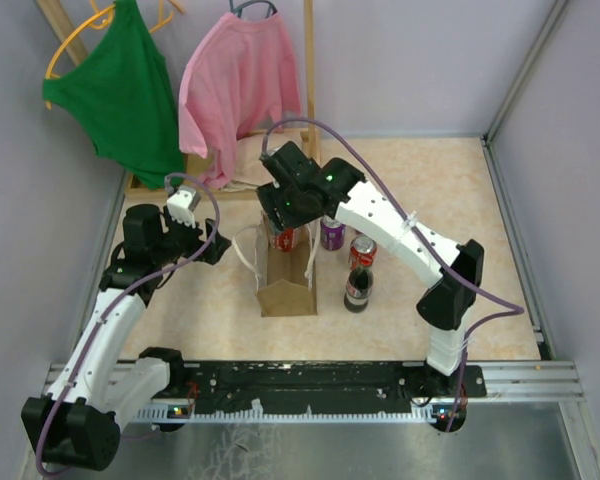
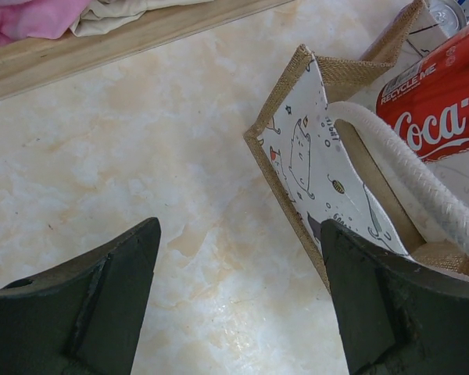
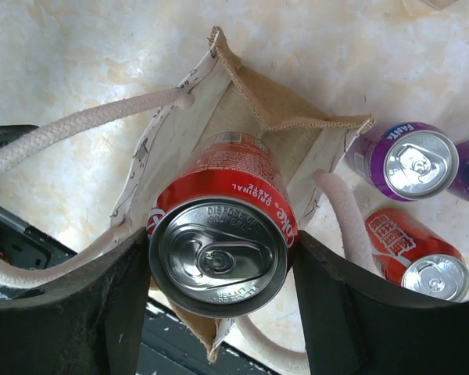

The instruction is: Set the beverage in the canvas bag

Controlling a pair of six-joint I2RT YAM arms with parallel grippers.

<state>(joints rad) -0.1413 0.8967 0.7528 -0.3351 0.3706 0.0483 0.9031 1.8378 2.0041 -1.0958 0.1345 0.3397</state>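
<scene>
The tan canvas bag (image 1: 287,285) with white loop handles stands open mid-table. It also shows in the left wrist view (image 2: 305,156) and in the right wrist view (image 3: 258,101). My right gripper (image 1: 285,222) is shut on a red Coca-Cola can (image 3: 221,226) and holds it over the bag's open mouth, its lower part inside the opening. The can shows in the left wrist view (image 2: 438,105) too. My left gripper (image 2: 238,301) is open and empty, high over the table just left of the bag, its right finger (image 2: 383,305) by the bag's wall.
A purple Fanta can (image 3: 402,160), a red can (image 3: 414,254) and a dark soda bottle (image 1: 357,288) stand right of the bag. A wooden rack base (image 2: 102,47) with green (image 1: 120,90) and pink (image 1: 235,85) garments is at the back left.
</scene>
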